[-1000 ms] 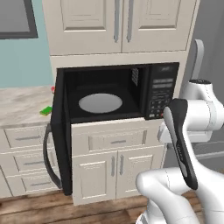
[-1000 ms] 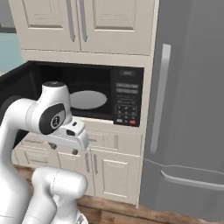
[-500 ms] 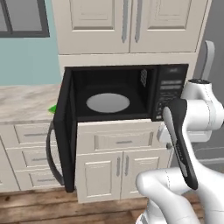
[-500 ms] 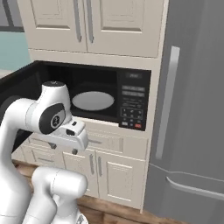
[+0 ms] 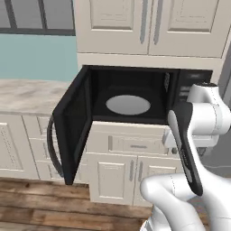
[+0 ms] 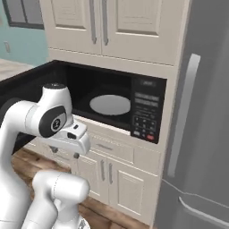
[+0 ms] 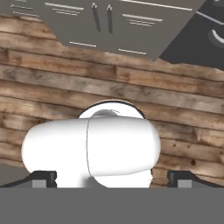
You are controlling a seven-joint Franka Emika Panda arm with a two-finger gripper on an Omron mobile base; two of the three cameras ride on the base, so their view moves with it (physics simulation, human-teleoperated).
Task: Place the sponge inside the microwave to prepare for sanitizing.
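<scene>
Cream panelled upper cabinets (image 5: 149,25) with slim grey handles across the top. Below, matching drawers and lower cabinet doors (image 5: 131,176). Far left, a marbled beige bench (image 5: 27,94) beneath a pale teal wall (image 5: 38,56) and a dark-framed window (image 5: 36,16). Right, a tall grey fridge (image 6: 203,112). Underfoot, brown wooden plank floor (image 7: 52,92).

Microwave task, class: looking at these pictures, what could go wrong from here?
1. The microwave door hangs wide open toward the floor space; the driving base could clip it.
2. The gripper is open, empty and pointed at the wooden floor, so the turntable may wait a while.
</scene>
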